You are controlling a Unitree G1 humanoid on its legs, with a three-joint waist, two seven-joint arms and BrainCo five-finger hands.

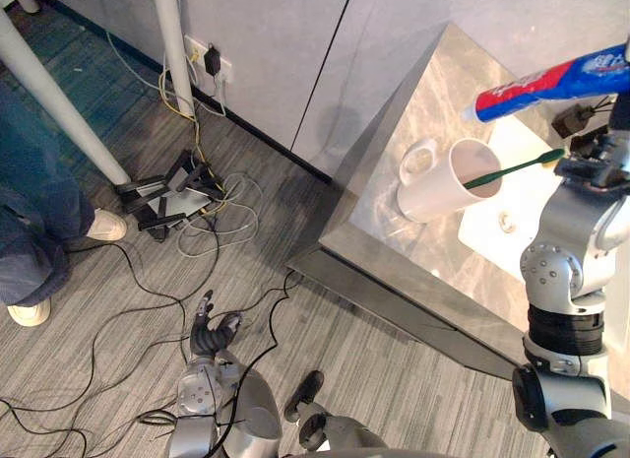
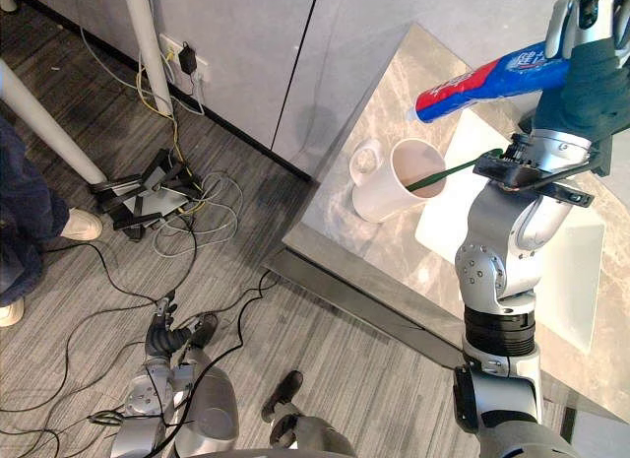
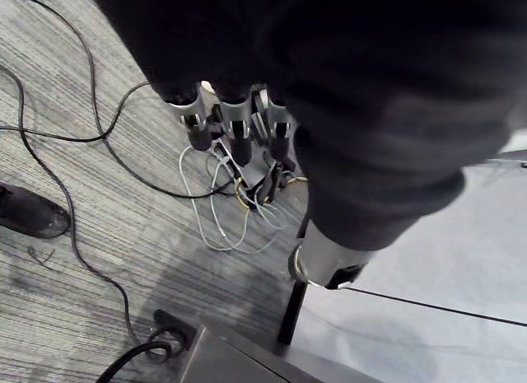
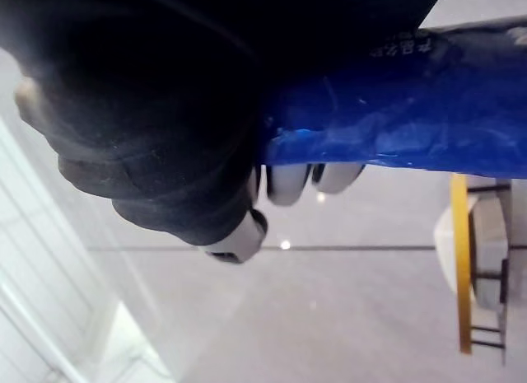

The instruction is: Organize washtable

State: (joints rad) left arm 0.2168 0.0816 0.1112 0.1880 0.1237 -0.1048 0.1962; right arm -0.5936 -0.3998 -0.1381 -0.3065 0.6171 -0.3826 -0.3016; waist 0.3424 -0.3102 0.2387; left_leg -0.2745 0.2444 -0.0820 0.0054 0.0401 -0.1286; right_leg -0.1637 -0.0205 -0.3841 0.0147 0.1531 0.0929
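The right hand [image 2: 588, 79], clenched round the toothpaste tube [image 2: 487, 81] above the mug [image 2: 379, 197] near the washtable's [image 2: 364, 256] left edge, should probably lower it cap-down beside the toothbrush [image 2: 463, 169], while the left hand [image 1: 209, 330] hangs slack-fingered.

So the toothpaste tube [image 2: 487, 81] sticks out leftward from the right hand [image 2: 586, 79], up over the washtable [image 2: 364, 246]. Down and left of that hand, the mug [image 2: 379, 192] sits on the washtable just beside the sink [image 2: 571, 271], with the toothbrush [image 2: 448, 175] in it, leaning toward the hand. The left hand [image 1: 209, 330] hangs low over the floor, well apart from the washtable, with cables [image 1: 212, 222] lying ahead of it.
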